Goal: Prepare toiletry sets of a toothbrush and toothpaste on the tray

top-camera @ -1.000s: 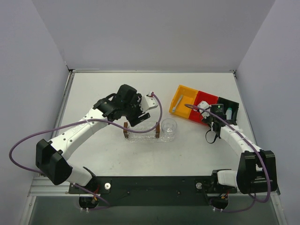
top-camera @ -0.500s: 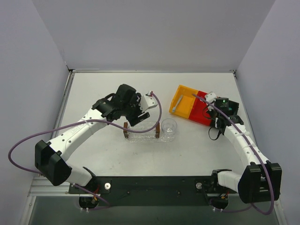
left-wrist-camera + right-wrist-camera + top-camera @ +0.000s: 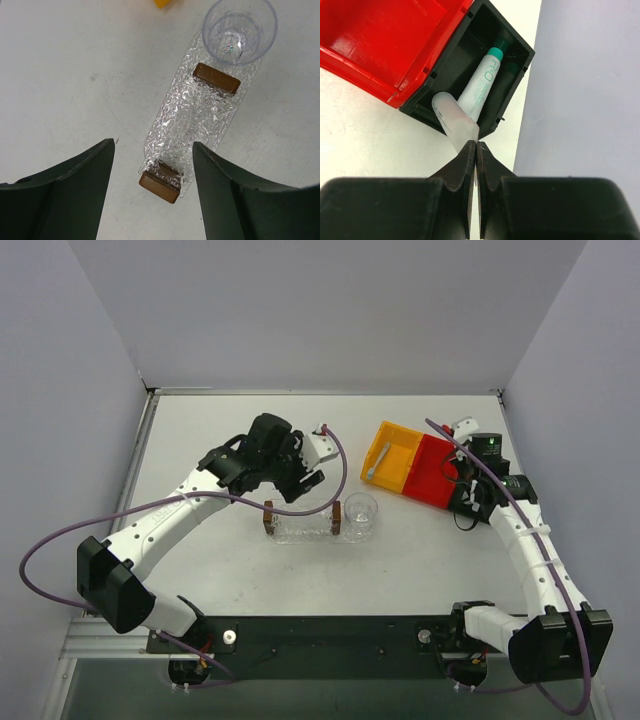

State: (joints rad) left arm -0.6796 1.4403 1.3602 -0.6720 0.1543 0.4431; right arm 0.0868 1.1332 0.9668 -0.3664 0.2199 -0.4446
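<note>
Fetching toothpaste (image 3: pixel 451 117), pinched in the closed right end effector (image 3: pixel 473 144) at the black bin (image 3: pixel 451 59) right of the tray (image 3: pixel 200 115); next, likely a carry onto the tray, below the open left end effector (image 3: pixel 152 145).

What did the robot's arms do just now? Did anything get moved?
The right hand, shut on the toothpaste, rose nearly straight up, and is now over the black bin. The open left hand edged slightly farther out. The tray, cup, brown blocks, yellow bin and red bin stayed put.
</note>
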